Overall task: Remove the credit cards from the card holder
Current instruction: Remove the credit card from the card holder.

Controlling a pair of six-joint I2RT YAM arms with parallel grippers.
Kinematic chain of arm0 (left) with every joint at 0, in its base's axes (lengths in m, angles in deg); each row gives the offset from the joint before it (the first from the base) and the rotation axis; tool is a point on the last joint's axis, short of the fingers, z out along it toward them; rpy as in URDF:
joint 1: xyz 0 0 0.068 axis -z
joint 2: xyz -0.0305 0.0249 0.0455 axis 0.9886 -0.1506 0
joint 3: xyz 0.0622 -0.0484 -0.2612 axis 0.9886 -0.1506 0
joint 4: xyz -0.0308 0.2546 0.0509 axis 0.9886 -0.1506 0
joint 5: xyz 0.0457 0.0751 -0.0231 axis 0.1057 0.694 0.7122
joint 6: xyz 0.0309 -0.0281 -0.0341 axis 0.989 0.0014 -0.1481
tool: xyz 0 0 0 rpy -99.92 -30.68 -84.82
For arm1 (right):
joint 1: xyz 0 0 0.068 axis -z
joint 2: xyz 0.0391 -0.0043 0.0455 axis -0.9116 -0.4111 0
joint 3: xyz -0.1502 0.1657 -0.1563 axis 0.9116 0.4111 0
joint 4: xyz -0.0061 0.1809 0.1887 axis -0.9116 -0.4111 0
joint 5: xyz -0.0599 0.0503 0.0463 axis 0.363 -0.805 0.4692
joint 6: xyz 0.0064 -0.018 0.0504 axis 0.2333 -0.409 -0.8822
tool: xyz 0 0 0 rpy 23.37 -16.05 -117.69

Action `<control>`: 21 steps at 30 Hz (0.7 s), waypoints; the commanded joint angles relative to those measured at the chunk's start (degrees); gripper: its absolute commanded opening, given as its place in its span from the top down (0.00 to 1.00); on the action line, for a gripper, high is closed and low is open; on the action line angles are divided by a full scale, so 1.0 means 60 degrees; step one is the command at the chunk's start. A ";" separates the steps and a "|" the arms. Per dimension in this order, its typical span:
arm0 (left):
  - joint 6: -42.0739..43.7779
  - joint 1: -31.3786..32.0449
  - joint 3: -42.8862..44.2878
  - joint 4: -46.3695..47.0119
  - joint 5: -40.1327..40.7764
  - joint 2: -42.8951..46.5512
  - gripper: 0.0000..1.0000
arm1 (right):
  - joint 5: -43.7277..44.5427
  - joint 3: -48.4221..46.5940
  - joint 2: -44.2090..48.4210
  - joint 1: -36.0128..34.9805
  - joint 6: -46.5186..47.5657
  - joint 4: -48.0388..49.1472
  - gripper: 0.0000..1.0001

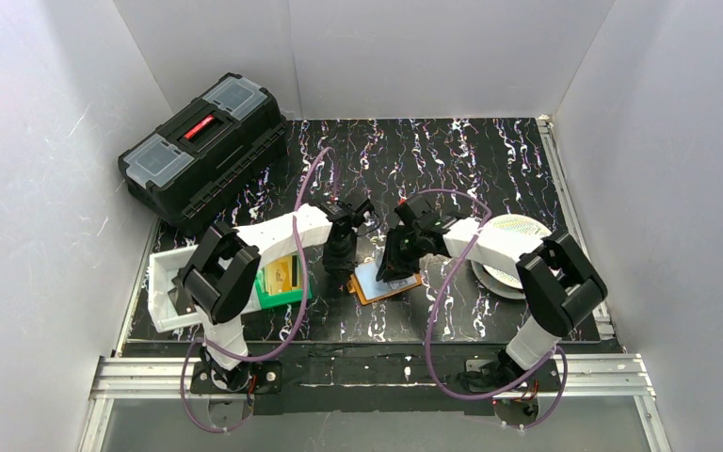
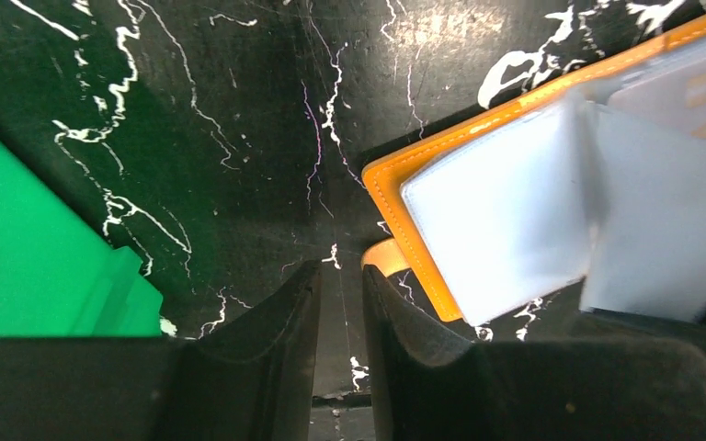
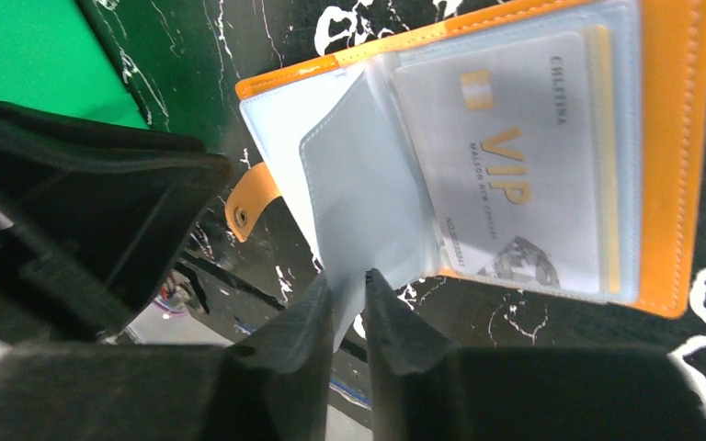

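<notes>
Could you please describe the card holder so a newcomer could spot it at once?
On the black marbled table, look at the middle, just right of the green bin. The card holder lies open there: the only orange-edged thing, with clear sleeves and a silver VIP card showing.

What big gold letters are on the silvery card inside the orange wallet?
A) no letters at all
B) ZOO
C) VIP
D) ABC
C: the right wrist view shows "VIP" printed in gold on the silver-white plastic card tucked in the open orange leather-like card holder.
</notes>
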 commanded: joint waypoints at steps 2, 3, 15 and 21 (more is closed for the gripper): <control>0.0137 -0.0186 -0.0080 -0.0266 0.0215 0.0996 0.78 | -0.0138 -0.0604 -0.0496 -0.0308 0.0187 -0.0062 0.55; 0.0137 -0.0212 -0.0079 -0.0289 0.0184 0.1064 0.78 | -0.0159 -0.0668 -0.0604 -0.0357 0.0187 -0.0047 0.51; 0.0176 -0.0311 0.0369 -0.0844 0.0195 0.1948 0.78 | -0.0349 -0.0913 -0.1155 -0.0590 -0.0024 0.0258 0.19; 0.0072 -0.0308 0.0638 -0.0566 -0.0685 0.2059 0.78 | 0.0229 -0.1002 -0.0587 -0.0543 0.0016 -0.0151 0.15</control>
